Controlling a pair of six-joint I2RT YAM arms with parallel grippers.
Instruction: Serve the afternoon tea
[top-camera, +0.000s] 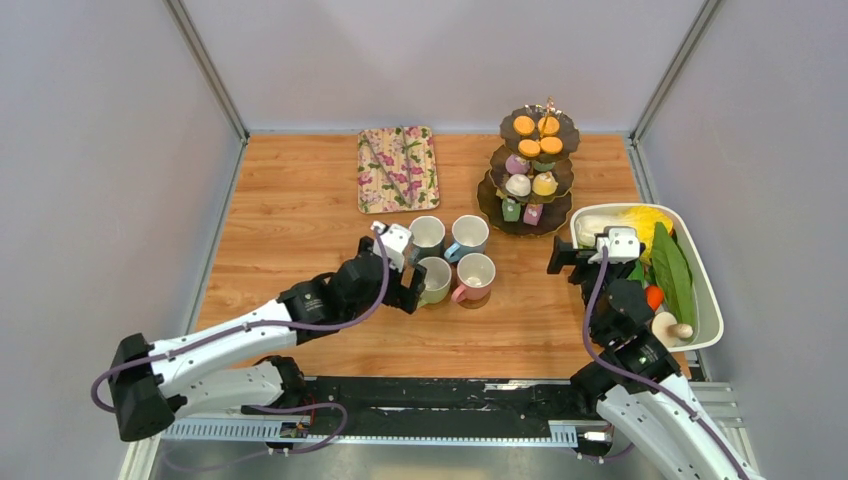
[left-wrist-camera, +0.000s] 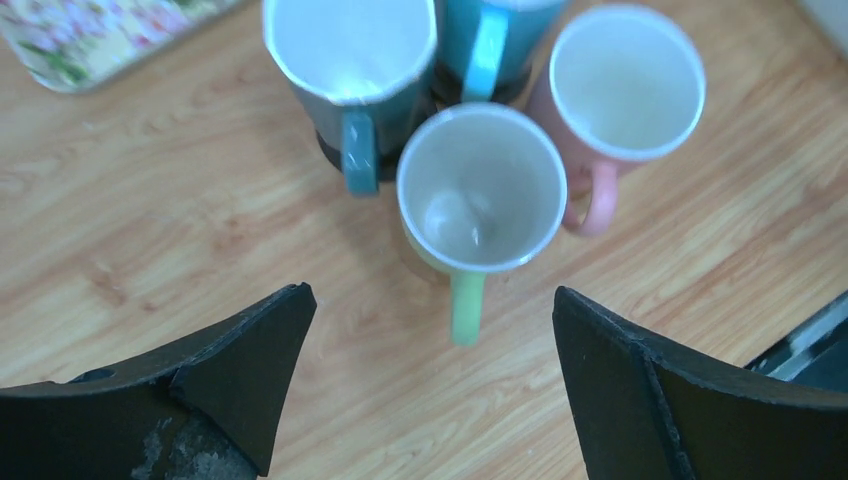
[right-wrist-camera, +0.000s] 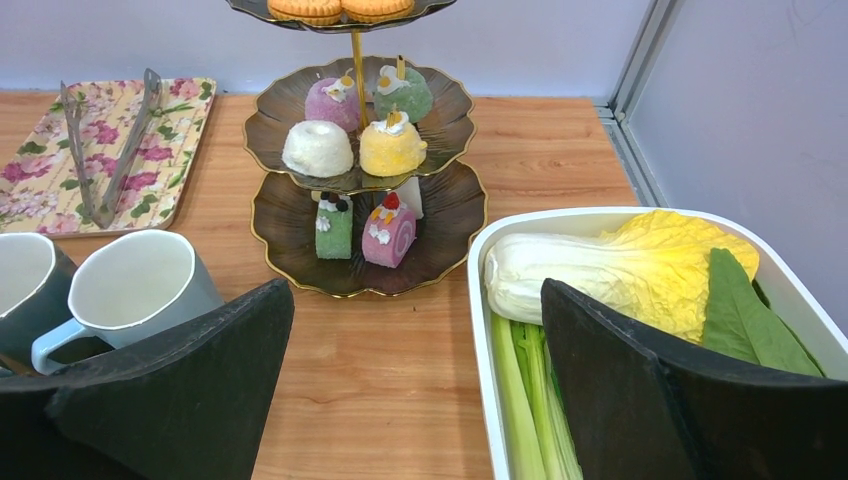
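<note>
The left tool (left-wrist-camera: 430, 295), jaws apart, hovers at lower centre above the green mug (left-wrist-camera: 480, 190), which stands mid-frame on the tabletop (left-wrist-camera: 150, 250). It should descend straight and straddle the handle, clear of the pink mug (left-wrist-camera: 625, 85) just beside it. The right tool (right-wrist-camera: 415, 290) also gapes open.

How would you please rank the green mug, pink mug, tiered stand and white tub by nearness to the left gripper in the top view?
1. green mug, at the left gripper
2. pink mug, just beyond
3. tiered stand, back right
4. white tub, far right
</note>
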